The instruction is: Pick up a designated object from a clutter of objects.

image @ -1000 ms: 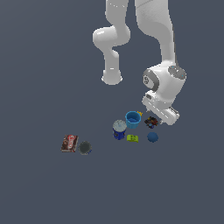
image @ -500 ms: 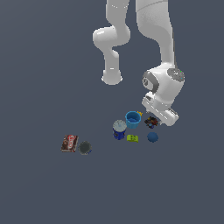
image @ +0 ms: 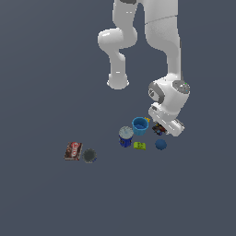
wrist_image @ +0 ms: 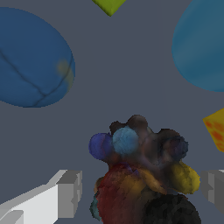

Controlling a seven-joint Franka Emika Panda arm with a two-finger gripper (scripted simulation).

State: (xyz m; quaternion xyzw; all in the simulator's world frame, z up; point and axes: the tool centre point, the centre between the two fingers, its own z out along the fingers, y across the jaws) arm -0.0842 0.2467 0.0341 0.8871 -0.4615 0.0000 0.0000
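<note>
We see the lumpy dark object (wrist_image: 140, 175) between our open jaws, not yet gripped, near the blue ball (image: 160, 144) and light-blue cup (image: 139, 125); its long axis is unclear.

Exterior view: set high and well back, angled down over the whole arm (image: 163, 50) and the scattered clutter on the grey floor (image: 46, 92). Wrist view: mounted close above the floor, aimed past the two grey fingertips (wrist_image: 65, 192) at the lumpy dark thing (wrist_image: 142, 175), filling much of the picture. Shared by both: blue ball (image: 160, 144) (wrist_image: 30, 59), light-blue cup (image: 139, 125) (wrist_image: 201, 43), yellow-green block (image: 139, 145) (wrist_image: 109, 5).
</note>
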